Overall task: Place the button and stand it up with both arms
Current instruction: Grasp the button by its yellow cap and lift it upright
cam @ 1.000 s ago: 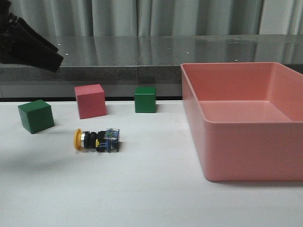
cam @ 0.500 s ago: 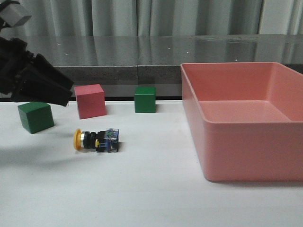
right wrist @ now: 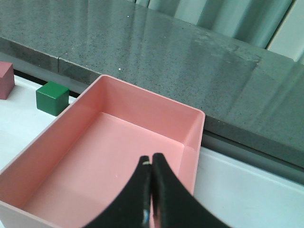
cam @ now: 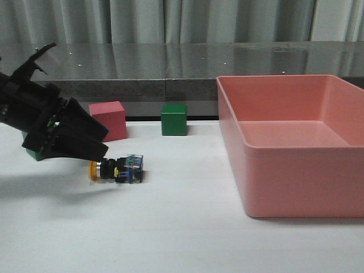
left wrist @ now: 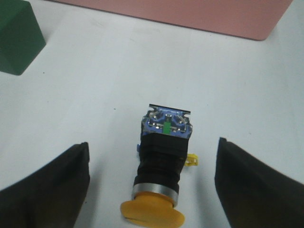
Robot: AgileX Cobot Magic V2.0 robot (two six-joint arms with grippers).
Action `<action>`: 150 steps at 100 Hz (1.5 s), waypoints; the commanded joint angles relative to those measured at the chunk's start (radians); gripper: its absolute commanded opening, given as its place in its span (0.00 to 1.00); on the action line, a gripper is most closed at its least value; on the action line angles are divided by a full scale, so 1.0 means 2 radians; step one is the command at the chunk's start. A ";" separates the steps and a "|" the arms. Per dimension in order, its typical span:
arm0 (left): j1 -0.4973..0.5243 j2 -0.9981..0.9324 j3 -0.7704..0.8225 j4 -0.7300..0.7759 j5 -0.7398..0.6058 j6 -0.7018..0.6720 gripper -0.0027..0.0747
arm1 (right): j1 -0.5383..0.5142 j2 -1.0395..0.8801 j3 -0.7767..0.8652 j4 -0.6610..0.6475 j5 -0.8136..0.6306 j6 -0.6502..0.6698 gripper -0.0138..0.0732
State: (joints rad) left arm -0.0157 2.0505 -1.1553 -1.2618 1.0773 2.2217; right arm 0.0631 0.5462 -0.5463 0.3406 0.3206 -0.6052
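Button [cam: 116, 169] lies on its side near the table's left edge, cap leftward. Our left gripper [left wrist: 152, 190] has descended over the last second and now straddles it, fingers wide apart, untouching: grasp imminent, we judge. Its tips leave the cap visible in front view. Farther off, our right gripper [right wrist: 151, 166] hangs pinched together above the pink bin [right wrist: 190, 114].

Lab bench: white table [cam: 182, 239], grey curtain [cam: 227, 20] backdrop.

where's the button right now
In the front view the button lies on its side on the table's left, just right of the left tool, in front of the red cube.
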 commanded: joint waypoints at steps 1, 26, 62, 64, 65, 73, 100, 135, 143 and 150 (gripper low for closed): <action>-0.004 -0.017 -0.012 -0.030 0.017 0.005 0.70 | -0.003 -0.001 -0.013 0.008 -0.038 0.000 0.09; -0.004 0.017 -0.012 -0.032 0.017 0.007 0.70 | -0.003 -0.001 -0.013 0.008 -0.038 0.000 0.09; -0.004 0.040 -0.012 -0.028 0.017 0.007 0.50 | -0.003 -0.001 -0.013 0.008 -0.038 0.000 0.09; -0.004 0.040 -0.012 -0.026 0.018 0.007 0.45 | -0.003 -0.001 -0.013 0.008 -0.038 0.000 0.09; -0.004 0.040 -0.012 -0.026 0.019 0.007 0.43 | -0.003 -0.001 -0.013 0.008 -0.038 0.000 0.09; -0.004 0.040 -0.012 -0.018 0.030 0.007 0.22 | -0.003 -0.001 -0.013 0.008 -0.038 0.000 0.09; -0.004 0.008 -0.022 -0.030 0.102 -0.012 0.01 | -0.003 -0.001 -0.013 0.008 -0.038 0.000 0.09; -0.057 -0.160 -0.100 0.226 -0.049 -0.219 0.01 | -0.003 -0.001 -0.013 0.008 -0.039 0.000 0.09; -0.100 -0.185 -0.121 0.344 -0.062 -0.285 0.01 | -0.003 -0.001 -0.013 0.008 -0.039 0.000 0.09; -0.140 -0.193 -0.138 0.452 -0.060 -0.351 0.01 | -0.003 -0.001 -0.013 0.008 -0.039 0.000 0.09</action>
State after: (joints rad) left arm -0.2005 1.7399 -1.3681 -0.5878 0.9661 1.6994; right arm 0.0631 0.5462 -0.5463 0.3406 0.3184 -0.6033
